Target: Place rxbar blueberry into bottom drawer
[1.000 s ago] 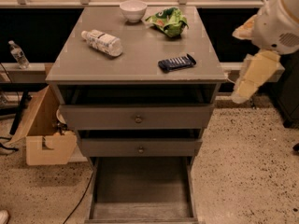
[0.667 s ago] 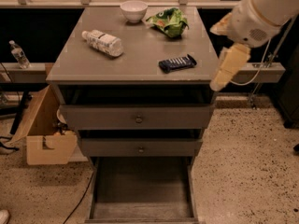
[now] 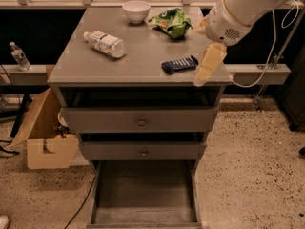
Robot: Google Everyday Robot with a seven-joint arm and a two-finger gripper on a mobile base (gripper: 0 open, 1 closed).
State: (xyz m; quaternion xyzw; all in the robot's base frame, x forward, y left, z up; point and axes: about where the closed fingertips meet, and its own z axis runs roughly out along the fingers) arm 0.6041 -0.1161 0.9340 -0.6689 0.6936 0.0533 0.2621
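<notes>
The gripper [image 3: 202, 75] is open, just hanging with nothing in it right beside the bar [image 3: 178, 65], off its right end. Looks risky coming in from that side: could easily shove the flat bar leftward or spin it instead of getting around it, or pinch only the wrapper's end and lose it on the carry. Also worth watching the drop, with the bottom drawer [image 3: 143, 192] pulled open well below the bar and two knobbed drawers [image 3: 141, 122] in between to bounce off.

Cabinet top [image 3: 143, 63] holds bowl [image 3: 136, 10], bottle [image 3: 105, 44], green bag [image 3: 171, 23], rxbar blueberry [image 3: 179, 64]; gripper [image 3: 208, 67] just beside it.
</notes>
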